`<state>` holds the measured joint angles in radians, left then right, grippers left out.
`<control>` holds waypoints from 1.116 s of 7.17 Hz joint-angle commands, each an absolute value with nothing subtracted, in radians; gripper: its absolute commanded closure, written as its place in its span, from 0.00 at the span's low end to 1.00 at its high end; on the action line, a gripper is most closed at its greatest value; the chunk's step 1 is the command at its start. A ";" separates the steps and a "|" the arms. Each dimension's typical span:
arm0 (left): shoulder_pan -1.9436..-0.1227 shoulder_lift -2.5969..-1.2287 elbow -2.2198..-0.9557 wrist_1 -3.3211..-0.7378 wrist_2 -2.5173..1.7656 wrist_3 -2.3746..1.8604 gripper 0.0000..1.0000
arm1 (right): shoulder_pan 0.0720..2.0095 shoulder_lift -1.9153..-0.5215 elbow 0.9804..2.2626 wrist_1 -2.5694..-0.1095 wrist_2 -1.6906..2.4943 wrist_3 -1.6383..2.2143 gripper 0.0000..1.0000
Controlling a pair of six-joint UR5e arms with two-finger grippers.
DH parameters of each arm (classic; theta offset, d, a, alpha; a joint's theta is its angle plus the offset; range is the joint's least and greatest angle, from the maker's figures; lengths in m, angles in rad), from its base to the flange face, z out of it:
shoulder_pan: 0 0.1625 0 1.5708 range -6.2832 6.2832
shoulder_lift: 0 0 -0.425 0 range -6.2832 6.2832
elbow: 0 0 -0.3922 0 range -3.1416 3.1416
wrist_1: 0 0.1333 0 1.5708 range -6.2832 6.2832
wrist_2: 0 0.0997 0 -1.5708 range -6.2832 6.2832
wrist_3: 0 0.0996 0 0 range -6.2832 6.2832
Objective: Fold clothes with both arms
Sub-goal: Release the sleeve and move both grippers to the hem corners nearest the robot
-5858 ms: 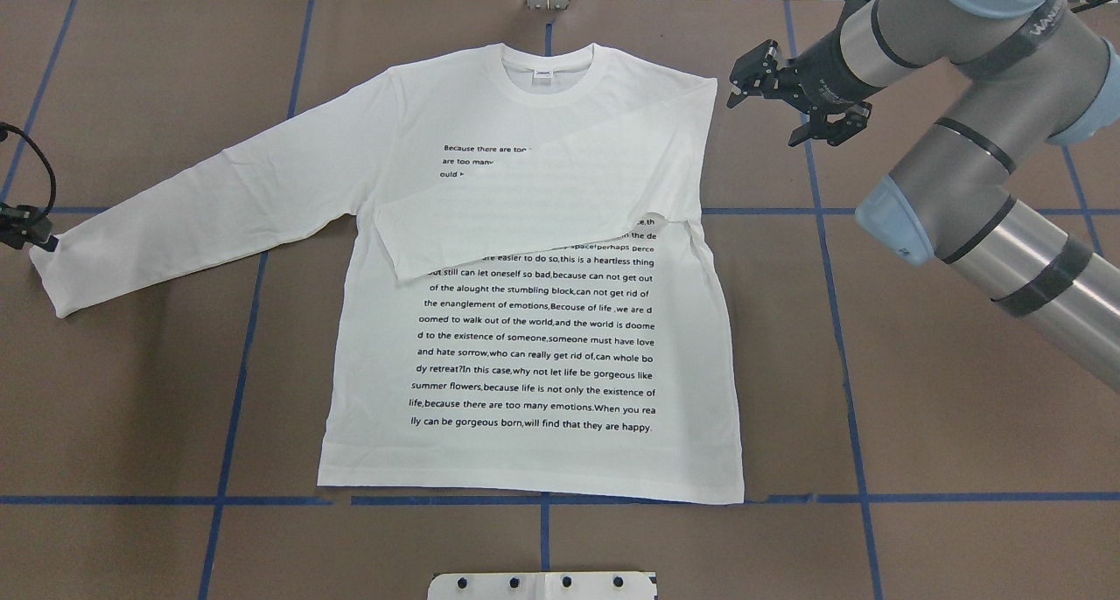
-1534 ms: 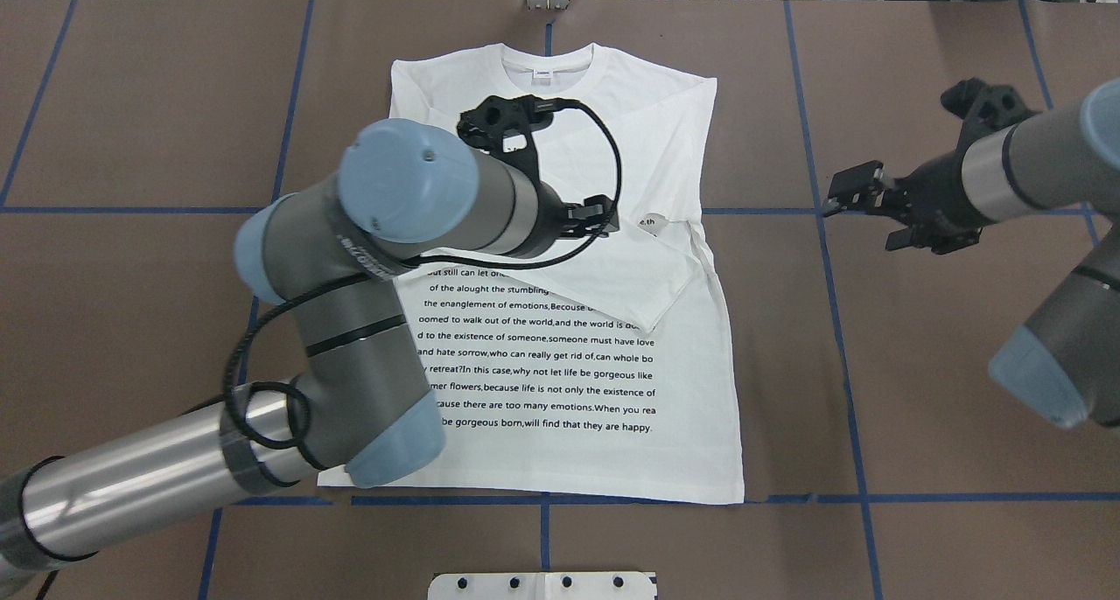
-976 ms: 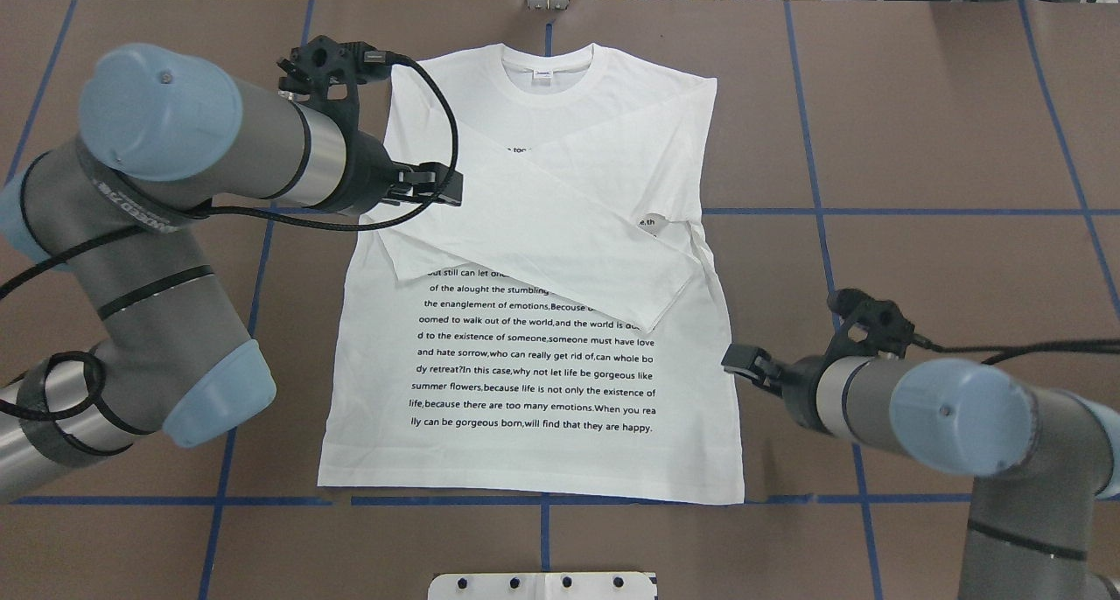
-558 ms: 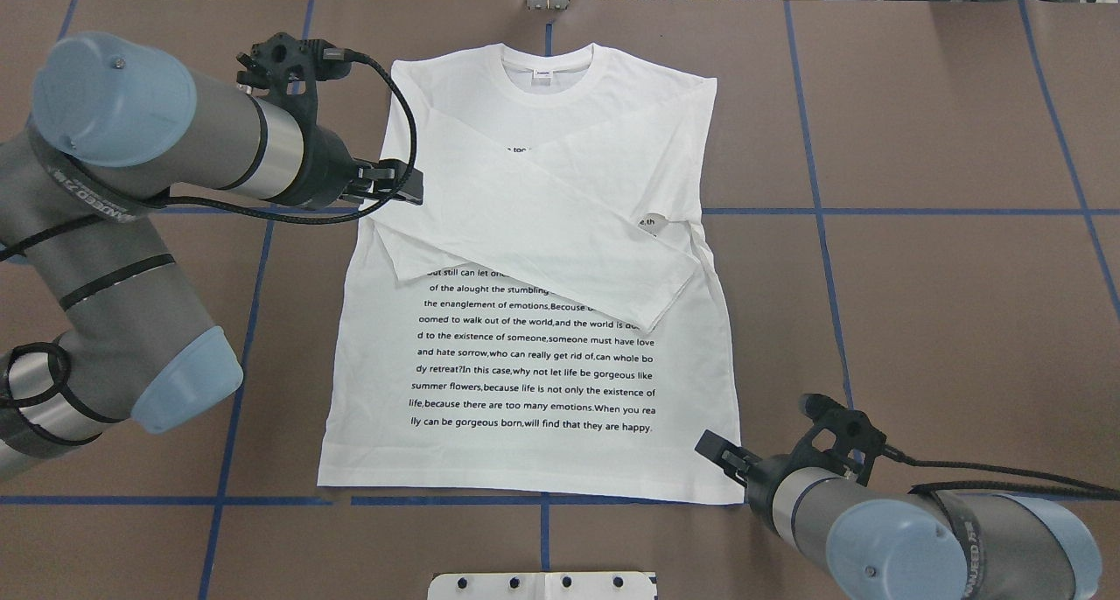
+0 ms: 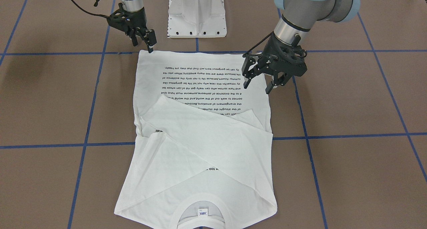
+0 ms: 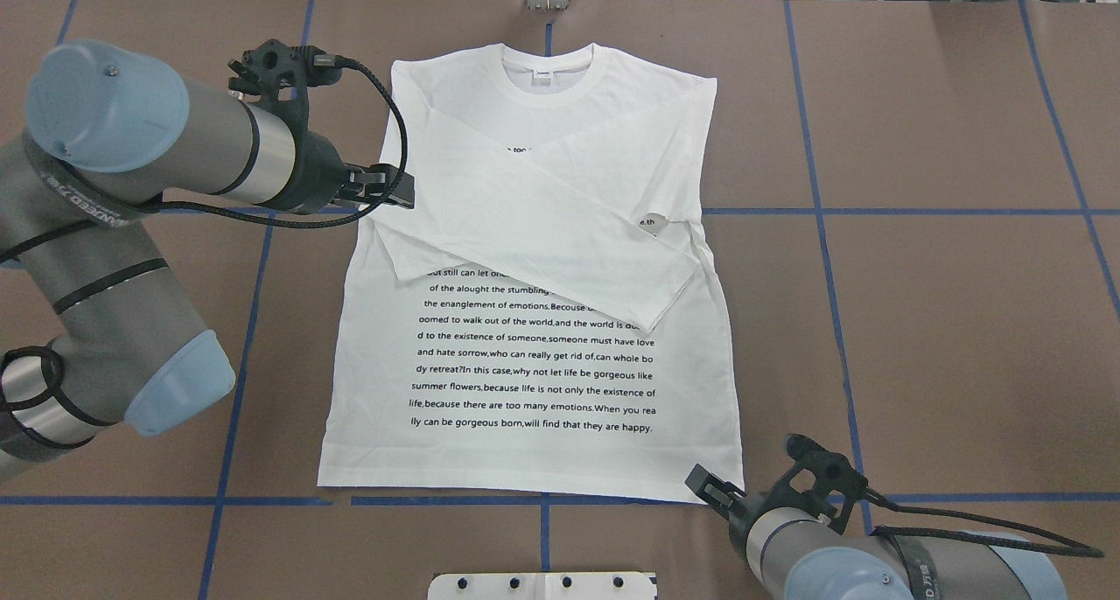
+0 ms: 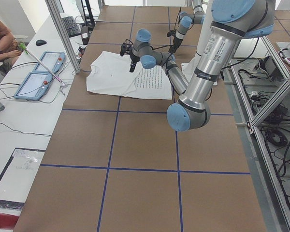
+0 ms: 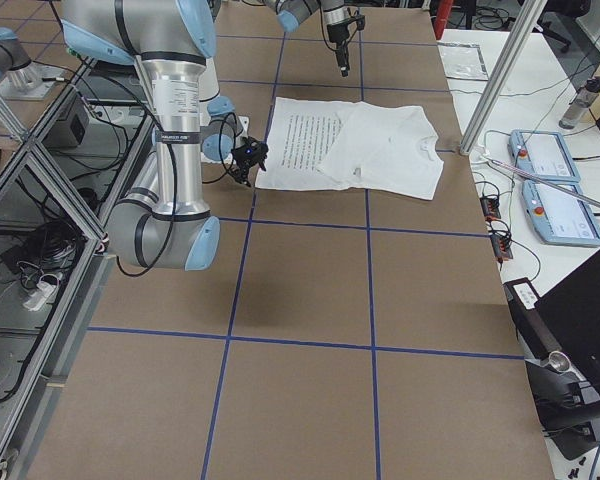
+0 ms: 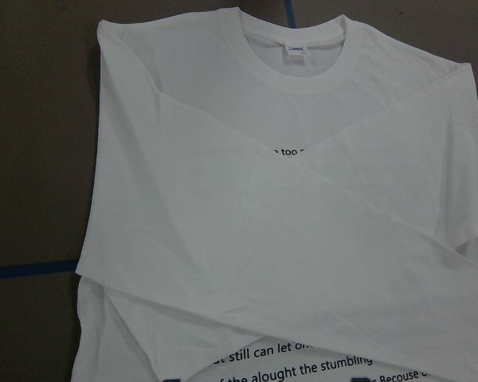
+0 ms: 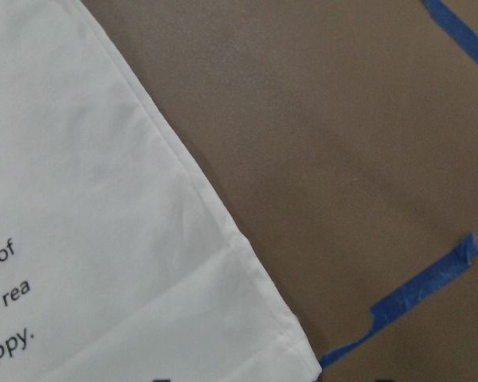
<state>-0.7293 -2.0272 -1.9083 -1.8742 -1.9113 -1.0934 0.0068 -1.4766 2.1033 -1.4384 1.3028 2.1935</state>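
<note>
Hovering the black two-finger left gripper (image 5: 257, 88), fingers spread, over the white long-sleeved cotton T-shirt (image 5: 200, 145) lying sleeves-crossed on the brown taped table (image 5: 350, 102); poising the right gripper (image 5: 143, 45), also parted, at its hem corner.

Overhead and front cameras look steeply down from opposite sides, both sharing the whole shirt (image 6: 542, 460); wrist cameras sit close over it.

Black print on the T-shirt (image 6: 542, 233) in front of me, last line: "ly can be gorgeous born,will find that they are happy." The neck label (image 6: 543, 74) is unreadable.
</note>
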 commanded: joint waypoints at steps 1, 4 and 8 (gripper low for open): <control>-0.729 -2.025 -1.908 -1.876 -1.911 -1.100 0.22 | 0.006 -1.470 2.088 -1.443 1.305 2.195 0.19; -0.727 -2.023 -1.908 -1.876 -1.910 -1.100 0.21 | 0.008 -1.471 2.088 -1.450 1.308 2.200 1.00; -0.719 -2.022 -1.898 -1.875 -1.910 -1.164 0.21 | 0.034 -1.479 2.120 -1.450 1.356 2.198 1.00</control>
